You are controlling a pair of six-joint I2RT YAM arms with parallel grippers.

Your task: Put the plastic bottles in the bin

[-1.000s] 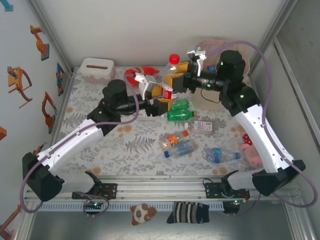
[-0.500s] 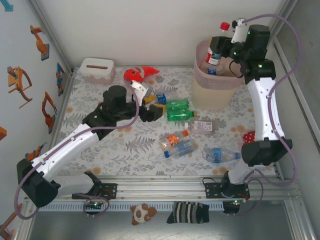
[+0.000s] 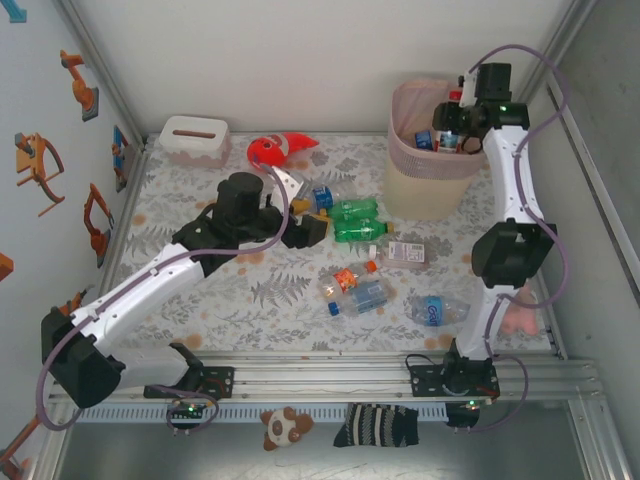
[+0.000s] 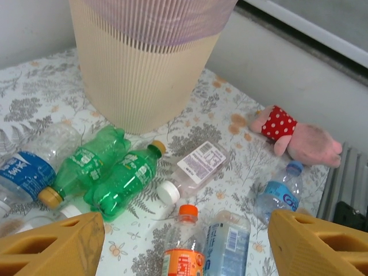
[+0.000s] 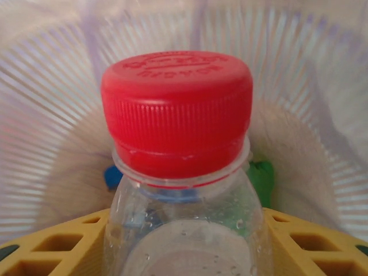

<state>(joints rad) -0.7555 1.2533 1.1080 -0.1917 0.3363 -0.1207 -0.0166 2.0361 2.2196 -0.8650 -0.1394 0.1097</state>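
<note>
The beige bin (image 3: 425, 180) with its pink liner stands at the back right of the table. My right gripper (image 3: 450, 122) hangs in its mouth, opening around a clear plastic bottle with a red cap (image 5: 178, 115), which points down into the bin (image 5: 52, 86) between the yellow fingers (image 5: 54, 250). Several plastic bottles lie mid-table: two green ones (image 3: 357, 220), a blue-labelled one (image 3: 322, 196), a white-labelled one (image 3: 405, 252), an orange-labelled one (image 3: 345, 278) and a blue one (image 3: 435, 310). My left gripper (image 3: 300, 210) hovers open just left of the green bottles (image 4: 109, 172), holding nothing.
A white tissue box (image 3: 193, 138) and a red-orange fish toy (image 3: 275, 150) sit at the back left. A pink plush with a red dotted band (image 4: 293, 135) lies at the right edge near the blue bottle (image 4: 279, 192). Walls close in both sides.
My right arm swung from mid-table up and over to the bin with the red-capped bottle, then lowered it into the bin's mouth. The left gripper shifted only slightly.
</note>
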